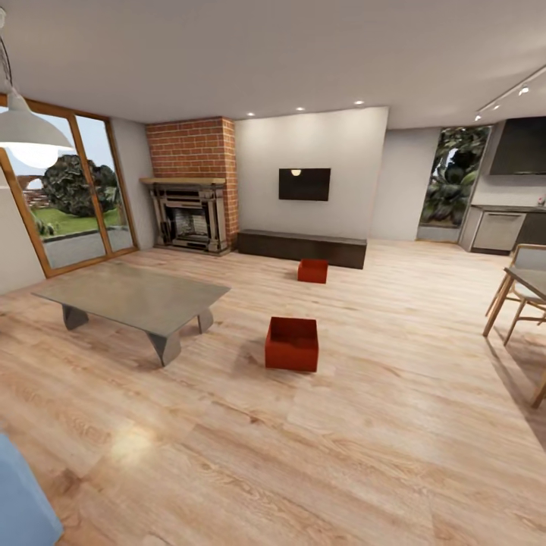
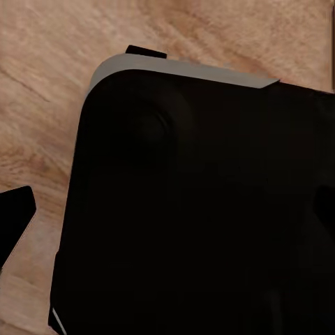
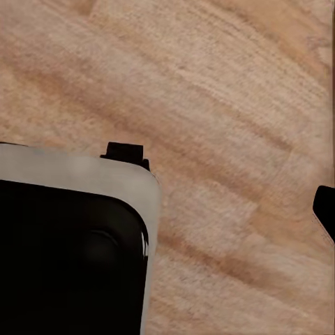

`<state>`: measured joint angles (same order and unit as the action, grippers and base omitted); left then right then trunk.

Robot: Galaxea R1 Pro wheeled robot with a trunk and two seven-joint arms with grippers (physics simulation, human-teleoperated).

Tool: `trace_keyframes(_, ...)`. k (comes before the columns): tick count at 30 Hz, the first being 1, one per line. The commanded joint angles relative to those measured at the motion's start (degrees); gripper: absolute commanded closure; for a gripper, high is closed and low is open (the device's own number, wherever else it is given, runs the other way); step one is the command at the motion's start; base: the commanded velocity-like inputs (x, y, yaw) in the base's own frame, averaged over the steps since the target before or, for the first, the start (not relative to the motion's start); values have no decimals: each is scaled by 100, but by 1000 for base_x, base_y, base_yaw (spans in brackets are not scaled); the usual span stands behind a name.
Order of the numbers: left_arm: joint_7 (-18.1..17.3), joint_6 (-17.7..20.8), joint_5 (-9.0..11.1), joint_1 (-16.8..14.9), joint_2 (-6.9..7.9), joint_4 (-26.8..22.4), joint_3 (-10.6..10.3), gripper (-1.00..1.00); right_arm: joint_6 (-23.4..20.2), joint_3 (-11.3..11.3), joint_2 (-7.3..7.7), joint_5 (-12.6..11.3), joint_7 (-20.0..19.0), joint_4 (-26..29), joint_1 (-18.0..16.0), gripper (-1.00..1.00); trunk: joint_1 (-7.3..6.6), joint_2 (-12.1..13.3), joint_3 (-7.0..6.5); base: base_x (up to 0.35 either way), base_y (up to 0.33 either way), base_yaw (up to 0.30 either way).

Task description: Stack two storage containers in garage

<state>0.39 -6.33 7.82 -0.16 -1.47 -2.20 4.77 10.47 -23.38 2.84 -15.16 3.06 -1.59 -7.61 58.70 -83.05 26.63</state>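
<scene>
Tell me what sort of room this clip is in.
A living room, open to what looks like a kitchen and dining corner on the right. It has a red brick fireplace, a black wall TV above a long low dark bench, and a low grey coffee table on light wood planks.

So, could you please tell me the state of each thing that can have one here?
Near bin: upright, open, empty, on wood floor.
Far bin: upright, on wood floor before the bench.
TV: off.
Fireplace: unlit.
Ceiling lights: on.
Hands: open.
</scene>
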Motion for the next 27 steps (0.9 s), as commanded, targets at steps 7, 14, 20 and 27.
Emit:
trace_keyframes(7,5,-17,9,-2,-2,0,42,-100,50,-51,-9,-55,-7,-17,-6,-100,3,-2,5,325,0,-17)
trace_keyframes(14,1,-17,9,-2,-2,0,42,-100,52,-51,-3,-54,-15,-17,-8,-100,3,-2,5,325,0,-204)
trace_keyframes(20,4,-17,9,-2,-2,0,42,-100,51,-58,-3,-23,-15,-17,-6,-100,3,-2,5,325,0,-70)
trace_keyframes(27,0,-11,9,-2,-2,0,42,-100,49,-60,-3,-6,-15,-17,-5,-100,3,-2,5,325,0,-4)
